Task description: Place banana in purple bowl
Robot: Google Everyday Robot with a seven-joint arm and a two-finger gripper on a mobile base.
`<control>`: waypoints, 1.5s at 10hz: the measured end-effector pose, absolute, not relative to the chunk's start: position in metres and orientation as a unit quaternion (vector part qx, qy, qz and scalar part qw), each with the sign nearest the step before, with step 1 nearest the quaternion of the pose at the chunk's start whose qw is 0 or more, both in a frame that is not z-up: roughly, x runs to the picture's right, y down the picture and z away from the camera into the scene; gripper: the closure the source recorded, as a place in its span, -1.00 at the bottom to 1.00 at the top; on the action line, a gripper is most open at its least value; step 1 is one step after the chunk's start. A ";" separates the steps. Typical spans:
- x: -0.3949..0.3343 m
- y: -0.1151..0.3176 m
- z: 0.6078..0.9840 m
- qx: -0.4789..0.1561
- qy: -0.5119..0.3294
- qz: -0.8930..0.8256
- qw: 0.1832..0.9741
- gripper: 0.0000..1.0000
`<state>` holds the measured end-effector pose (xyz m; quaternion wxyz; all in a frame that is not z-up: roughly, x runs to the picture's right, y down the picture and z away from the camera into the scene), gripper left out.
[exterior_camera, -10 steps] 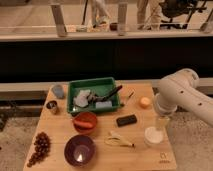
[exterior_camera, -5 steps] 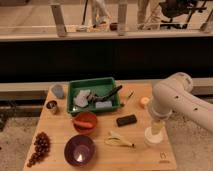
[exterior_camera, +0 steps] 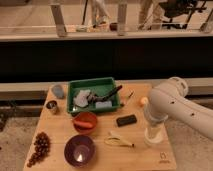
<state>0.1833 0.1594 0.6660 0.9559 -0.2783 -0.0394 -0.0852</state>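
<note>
Holds gripper (exterior_camera: 153,136) high just right of banana (exterior_camera: 119,141), likely for a grasp toward purple bowl (exterior_camera: 67,150). Cannot tell if open.

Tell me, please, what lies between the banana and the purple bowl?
In the camera view, only bare wooden table separates the banana from the purple bowl. The gripper hangs on the banana's other side, well above the table.
</note>
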 end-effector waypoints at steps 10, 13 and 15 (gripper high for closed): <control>0.131 0.194 0.678 -0.280 -0.071 -0.122 0.949 -0.60; 0.125 0.208 0.685 -0.284 -0.079 -0.123 0.947 -0.60; 0.116 0.215 0.690 -0.287 -0.086 -0.128 0.945 -0.60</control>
